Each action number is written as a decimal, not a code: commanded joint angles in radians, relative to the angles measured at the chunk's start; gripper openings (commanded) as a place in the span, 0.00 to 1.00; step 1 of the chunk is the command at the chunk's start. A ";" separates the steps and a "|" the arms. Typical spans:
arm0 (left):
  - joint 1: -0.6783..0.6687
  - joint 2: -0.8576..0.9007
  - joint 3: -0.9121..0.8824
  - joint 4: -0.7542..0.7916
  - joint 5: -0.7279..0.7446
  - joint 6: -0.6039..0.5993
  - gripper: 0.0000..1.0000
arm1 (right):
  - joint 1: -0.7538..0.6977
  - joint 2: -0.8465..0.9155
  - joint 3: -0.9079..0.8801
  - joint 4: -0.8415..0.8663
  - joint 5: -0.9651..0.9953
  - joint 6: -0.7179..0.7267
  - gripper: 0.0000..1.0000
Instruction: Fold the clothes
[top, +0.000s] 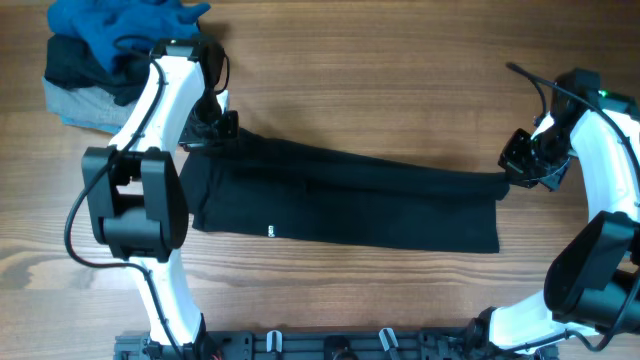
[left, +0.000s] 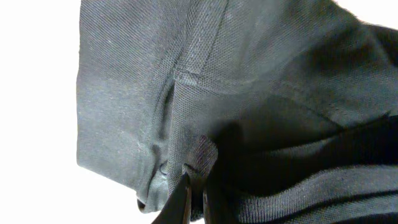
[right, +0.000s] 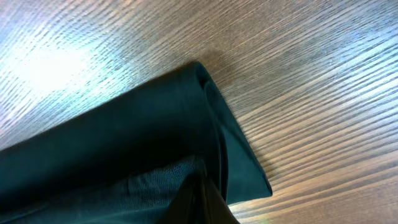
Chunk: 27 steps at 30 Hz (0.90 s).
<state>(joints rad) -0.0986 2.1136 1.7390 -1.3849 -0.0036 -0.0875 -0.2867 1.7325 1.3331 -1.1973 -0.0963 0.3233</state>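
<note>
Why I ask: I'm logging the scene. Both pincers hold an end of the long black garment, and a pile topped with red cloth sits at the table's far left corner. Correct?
Not quite. The overhead view shows the pile topped with blue, not red. The rest stands: the left pincer and right pincer each hold an end of the black garment.

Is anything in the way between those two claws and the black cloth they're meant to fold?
Nothing visible. The left gripper and right gripper each pinch an end of the black garment, which is stretched out between them. The clothes pile sits at the far left corner, beyond the garment's end.
</note>
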 joint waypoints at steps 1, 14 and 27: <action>0.000 -0.045 -0.007 0.075 -0.039 0.005 0.04 | 0.001 -0.024 0.002 0.068 -0.001 -0.007 0.04; -0.002 -0.091 -0.008 0.019 -0.039 0.005 0.04 | 0.001 -0.038 0.004 0.000 -0.045 -0.006 0.04; -0.003 -0.088 -0.209 0.024 0.007 -0.004 0.04 | 0.006 -0.034 0.000 -0.084 -0.009 0.015 0.04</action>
<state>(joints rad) -0.1001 2.0468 1.5688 -1.3666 -0.0196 -0.0875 -0.2867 1.7199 1.3331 -1.2747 -0.1108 0.3279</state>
